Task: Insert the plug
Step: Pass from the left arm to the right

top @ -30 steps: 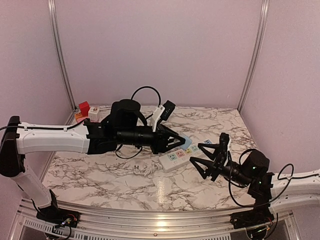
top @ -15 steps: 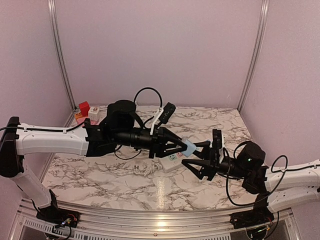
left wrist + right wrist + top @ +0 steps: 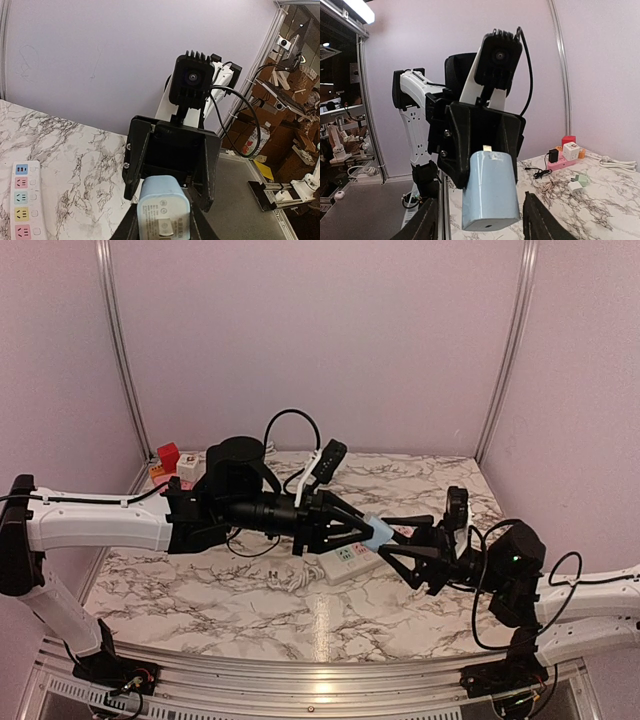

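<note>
jaws of the left gripper (image 3: pixel 362 530) clench a light blue rectangular plastic plug (image 3: pixel 378 532), holding it in the air above a white plastic power strip (image 3: pixel 345 560) with coloured sockets, which lies flat on the white grey-veined marble table (image 3: pixel 200 590). the right gripper (image 3: pixel 481 220) faces the plug head-on, its black fingers (image 3: pixel 427 222) released and spread, one on each side of the plug with a gap showing at both sides.
</note>
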`<action>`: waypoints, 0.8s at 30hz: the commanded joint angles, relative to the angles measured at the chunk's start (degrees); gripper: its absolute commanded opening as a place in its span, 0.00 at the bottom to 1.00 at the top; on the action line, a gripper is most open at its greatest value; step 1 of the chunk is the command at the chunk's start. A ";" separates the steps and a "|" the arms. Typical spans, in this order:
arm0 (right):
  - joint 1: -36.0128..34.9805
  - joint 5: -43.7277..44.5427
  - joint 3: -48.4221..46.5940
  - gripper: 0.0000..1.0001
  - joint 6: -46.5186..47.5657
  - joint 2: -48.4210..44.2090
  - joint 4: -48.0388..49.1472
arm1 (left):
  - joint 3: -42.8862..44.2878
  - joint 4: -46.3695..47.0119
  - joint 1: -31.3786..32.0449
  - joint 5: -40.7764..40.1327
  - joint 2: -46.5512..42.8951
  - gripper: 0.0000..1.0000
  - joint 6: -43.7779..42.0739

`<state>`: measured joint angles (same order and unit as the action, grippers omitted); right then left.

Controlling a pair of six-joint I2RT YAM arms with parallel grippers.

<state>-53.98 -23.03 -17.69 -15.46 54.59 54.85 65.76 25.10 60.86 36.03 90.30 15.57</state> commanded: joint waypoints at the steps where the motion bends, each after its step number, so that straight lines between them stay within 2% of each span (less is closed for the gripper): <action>1: 0.59 -0.62 -0.69 0.52 -2.73 0.06 3.31 | -0.54 3.41 0.18 1.29 -2.34 0.00 -0.40; 7: 0.60 -2.42 -2.38 0.49 -3.44 2.91 2.70 | -0.79 3.77 0.22 1.06 -2.98 0.00 -0.41; 12: 0.55 -3.56 -1.89 0.39 -5.76 4.58 6.93 | -1.63 4.75 0.22 1.19 -3.53 0.00 -0.35; 16: 0.66 -3.74 -0.96 0.40 -7.26 4.68 10.25 | -1.99 5.04 0.31 1.32 -3.54 0.00 -0.31; 24: 0.66 -3.86 -1.74 0.44 -7.65 4.50 9.42 | -2.38 5.75 0.40 1.53 -3.56 0.00 -0.08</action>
<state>-53.71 -26.09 -17.87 -22.13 59.24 62.50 63.68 27.22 61.04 36.36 88.66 15.62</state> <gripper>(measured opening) 0.435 0.263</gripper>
